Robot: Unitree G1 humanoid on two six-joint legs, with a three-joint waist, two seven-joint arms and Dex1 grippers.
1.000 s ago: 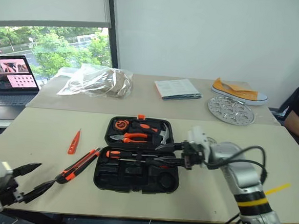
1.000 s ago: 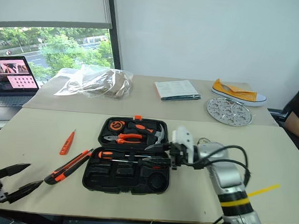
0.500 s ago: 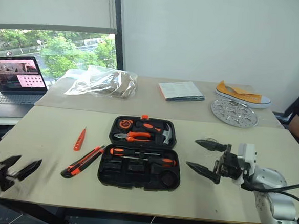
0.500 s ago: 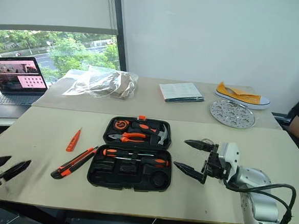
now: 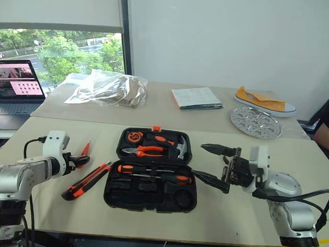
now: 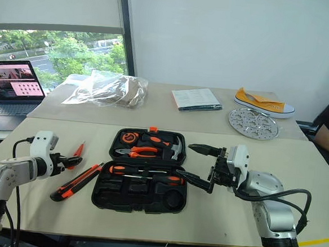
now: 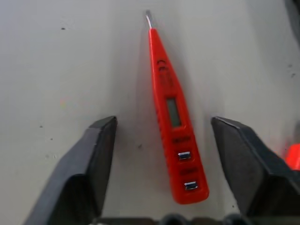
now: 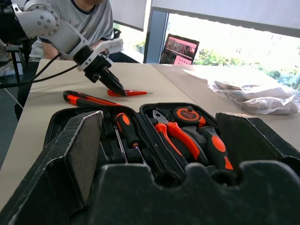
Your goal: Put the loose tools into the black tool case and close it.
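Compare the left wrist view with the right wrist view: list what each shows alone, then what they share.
Left wrist view alone: the tester screwdriver's small window and two metal studs, with the left gripper's fingers standing apart on either side of it, not touching.

Right wrist view alone: the open black tool case with the pliers and a screwdriver inside, the utility knife, a laptop, a person.

Shared: the tester screwdriver, the left gripper and the table.

The near bench (image 5: 214, 217) carries the open case (image 5: 151, 176), with a knife (image 5: 86, 181) just left of it and a tester (image 5: 83, 149) beyond. The far bench (image 5: 154, 114) holds a bag (image 5: 107, 89), booklet (image 5: 195, 97), shoe (image 5: 263, 101) and metal disc (image 5: 255, 122); the laptop (image 5: 8, 90) stands on a separate surface to the left.
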